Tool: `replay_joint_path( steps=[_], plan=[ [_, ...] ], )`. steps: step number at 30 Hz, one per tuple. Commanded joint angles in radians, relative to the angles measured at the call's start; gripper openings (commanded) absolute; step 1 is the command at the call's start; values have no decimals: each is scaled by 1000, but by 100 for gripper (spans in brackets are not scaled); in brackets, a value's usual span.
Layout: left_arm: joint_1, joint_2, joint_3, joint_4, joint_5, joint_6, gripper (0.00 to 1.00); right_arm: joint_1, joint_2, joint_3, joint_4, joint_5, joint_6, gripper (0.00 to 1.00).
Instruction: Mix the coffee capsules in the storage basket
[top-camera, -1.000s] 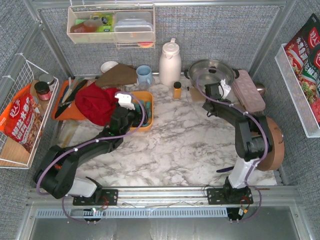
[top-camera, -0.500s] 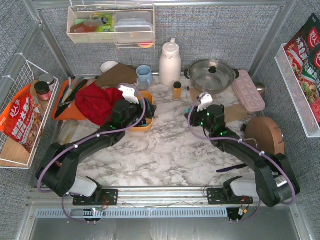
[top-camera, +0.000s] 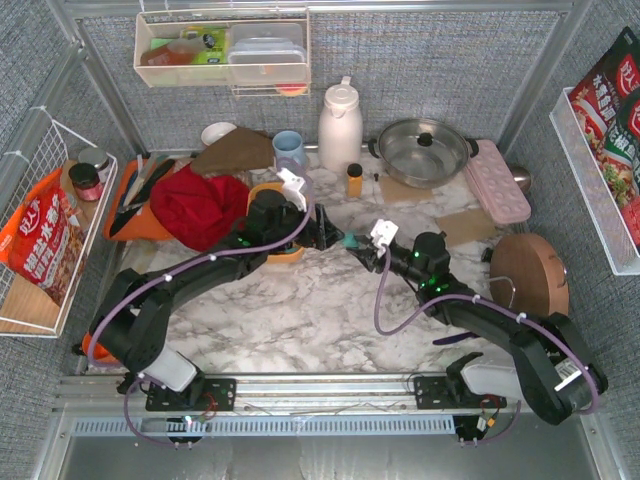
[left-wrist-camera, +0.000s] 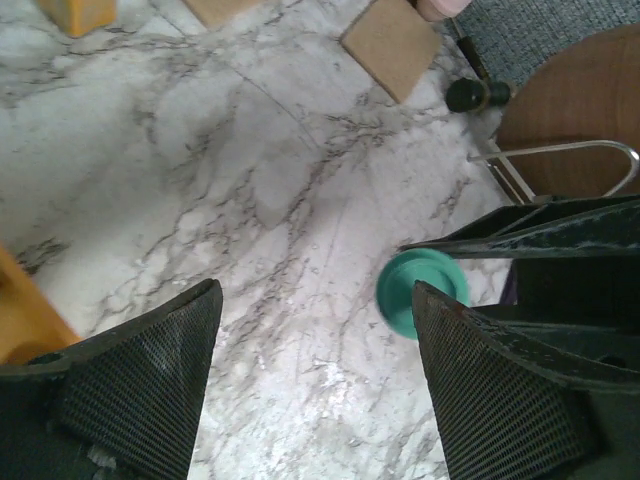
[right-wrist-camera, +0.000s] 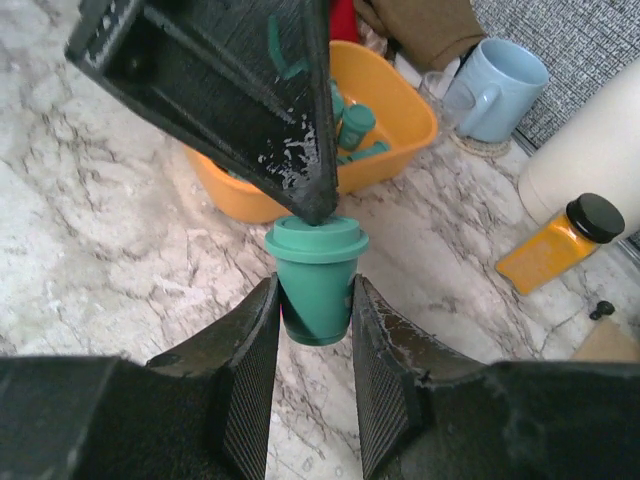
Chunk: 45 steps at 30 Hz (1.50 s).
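Note:
A teal coffee capsule (right-wrist-camera: 316, 280) hangs on its side above the marble, and my right gripper (right-wrist-camera: 315, 290) is shut on its body. In the top view this capsule (top-camera: 349, 241) is mid-table, between the right gripper (top-camera: 358, 246) and the left gripper (top-camera: 325, 232). My left gripper (left-wrist-camera: 315, 300) is open, with the capsule's lid (left-wrist-camera: 420, 290) by its right finger. One left fingertip (right-wrist-camera: 312, 205) touches the lid's top. The orange-yellow storage basket (right-wrist-camera: 395, 120) lies just behind and holds more teal capsules (right-wrist-camera: 355, 125). The left arm hides most of the basket (top-camera: 290, 253) from above.
An amber bottle (top-camera: 354, 180), blue mug (top-camera: 289, 150), white jug (top-camera: 339, 125) and steel pot (top-camera: 425, 150) line the back. A red cloth (top-camera: 200, 205) lies left of the basket. A pink egg tray (top-camera: 497, 180) and round wooden board (top-camera: 530, 275) are at right.
My right arm swung from the back right to mid-table. My left gripper came out of the basket, moved right to meet it, and its jaws narrowed slightly.

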Motion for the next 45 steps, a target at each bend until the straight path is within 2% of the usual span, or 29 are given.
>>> replay_joint_path(
  steps=[1, 11, 24, 28, 34, 36, 40, 45],
  plan=[
    [-37, 15, 9, 9, 78, 8, 86, 18, -6, 7, 41, -87, -133, 33],
    [-71, -22, -46, 129, 15, -26, 86, 29, -17, 24, -52, -87, -180, 32],
    [-70, -132, -104, 115, -82, -5, 87, 45, 7, 78, -108, -79, -192, 30],
    [-70, -167, -90, 45, -151, 13, 87, 66, 90, 133, -84, -79, -194, 30],
    [-61, -342, -180, -35, -575, -16, 92, 102, 302, 310, -37, -68, -137, 31],
    [-47, -403, -228, -38, -663, -36, 94, 106, 387, 375, 6, -70, -85, 31],
    [-15, -481, -293, -48, -714, -43, 96, 130, 537, 477, 60, -69, 2, 35],
    [0, -515, -318, -68, -735, -37, 98, 160, 659, 597, 30, -40, 53, 40]
  ],
)
